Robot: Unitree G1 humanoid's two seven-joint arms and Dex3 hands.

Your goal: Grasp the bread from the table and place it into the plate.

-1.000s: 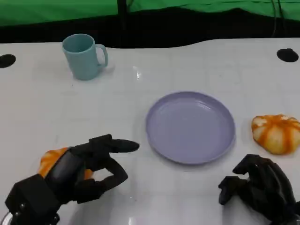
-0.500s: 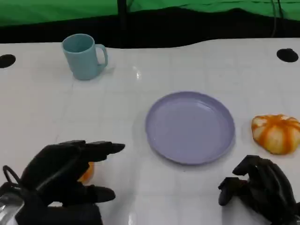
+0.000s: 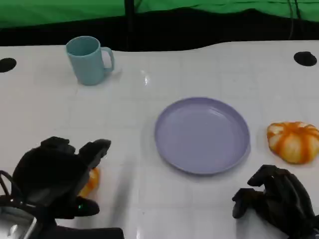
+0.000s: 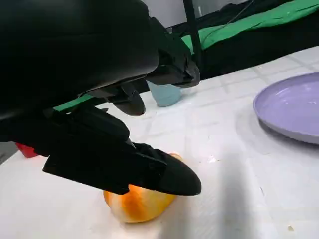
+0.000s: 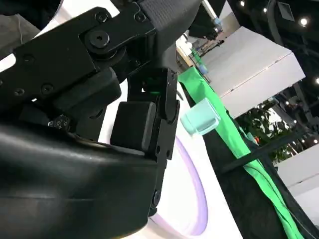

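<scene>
An orange bread roll (image 3: 91,181) lies on the white table at the near left, mostly covered by my left hand (image 3: 52,174). In the left wrist view the thumb lies across the top of this bread (image 4: 139,204), while the other fingers (image 4: 164,59) stay spread above it, so nothing grips it. A second orange-and-white bread roll (image 3: 294,142) lies at the right, just right of the lilac plate (image 3: 202,134), which holds nothing. My right hand (image 3: 276,201) rests near the front edge below that roll, fingers curled in on nothing.
A light blue mug (image 3: 89,59) stands at the back left, also visible from the left wrist (image 4: 164,93). Black round holes (image 3: 305,58) mark the table's far corners. Green cloth hangs behind the table. Bare table lies between the left bread and the plate.
My left hand has moved to the left and turned over the near-left bread, which now peeks out at the hand's right side. My right hand and the other things have not moved.
</scene>
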